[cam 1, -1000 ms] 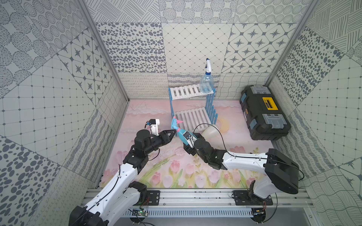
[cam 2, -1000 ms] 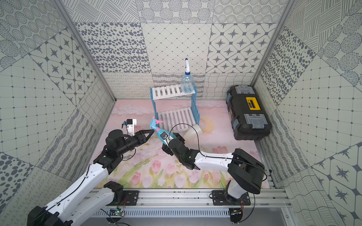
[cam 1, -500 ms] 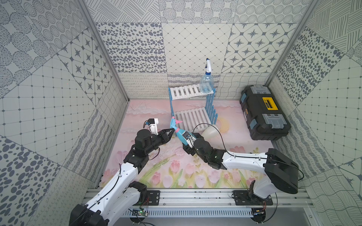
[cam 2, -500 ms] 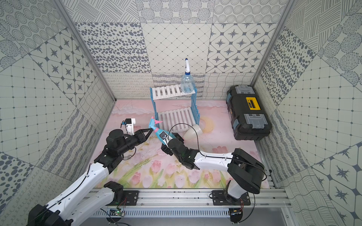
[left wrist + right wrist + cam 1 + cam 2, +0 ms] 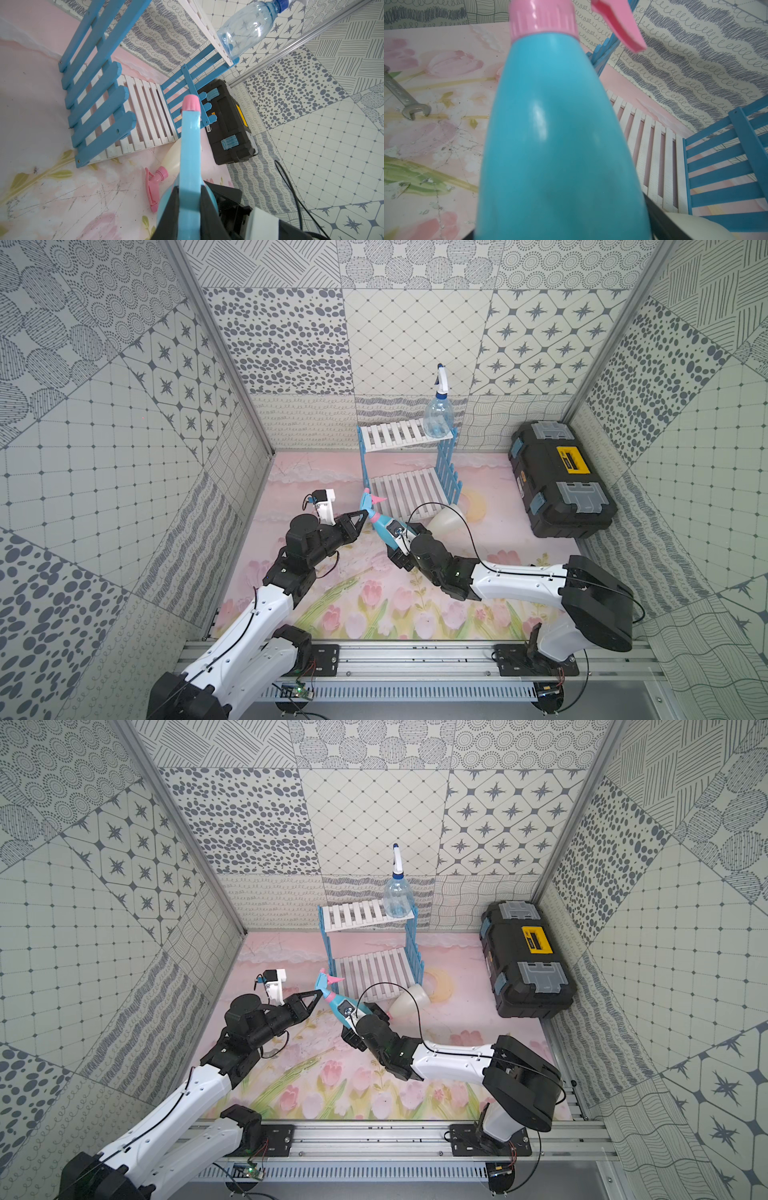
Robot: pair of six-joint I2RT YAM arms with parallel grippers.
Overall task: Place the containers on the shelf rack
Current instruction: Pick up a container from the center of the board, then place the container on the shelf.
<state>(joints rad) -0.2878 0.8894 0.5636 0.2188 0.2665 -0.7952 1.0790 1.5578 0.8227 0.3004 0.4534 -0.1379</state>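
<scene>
Blue btl (image 5: 381, 526) nr rack's (image 5: 405, 489) front edge

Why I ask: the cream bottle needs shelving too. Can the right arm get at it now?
Probably not yet. The cream bottle lies uncovered and near, but the right fingers are clamped on the light blue bottle, whose top the left fingers grip. They must release first.

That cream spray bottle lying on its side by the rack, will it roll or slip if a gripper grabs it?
Nudged, the cream bottle would likely roll in a curve, since its body is a cone lying sideways. Its pink trigger juts out near the mat and may stop that. The smooth taper could squeeze out of closing jaws.
</scene>
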